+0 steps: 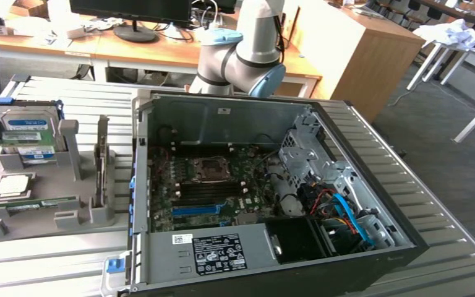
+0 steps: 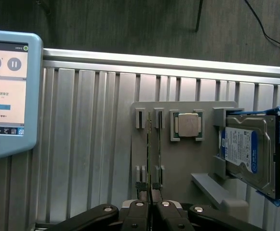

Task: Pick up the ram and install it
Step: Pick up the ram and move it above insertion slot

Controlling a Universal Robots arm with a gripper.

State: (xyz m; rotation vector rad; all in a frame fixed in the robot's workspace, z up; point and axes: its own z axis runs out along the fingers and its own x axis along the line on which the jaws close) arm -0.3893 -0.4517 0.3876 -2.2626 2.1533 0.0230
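The ram (image 1: 44, 203) is a thin green stick held on edge in my gripper above the grey parts holder (image 1: 52, 179) on the exterior view's left. In the wrist view the ram (image 2: 149, 144) shows edge-on as a narrow line at my fingertips. My gripper (image 2: 151, 204) hangs well above the holder. Its fingers (image 2: 140, 207) are shut close together, and the ram is held in them. The open computer case (image 1: 262, 185) stands in the middle, with the motherboard and its blue slot (image 1: 198, 210) exposed.
The holder carries a silver hard drive (image 2: 246, 151) and a square processor (image 2: 188, 125). A teach pendant with a lit screen (image 2: 7, 91) lies beside the ribbed metal table (image 2: 91, 144). The arm's base (image 1: 242, 62) stands behind the case, and desks and a monitor lie beyond.
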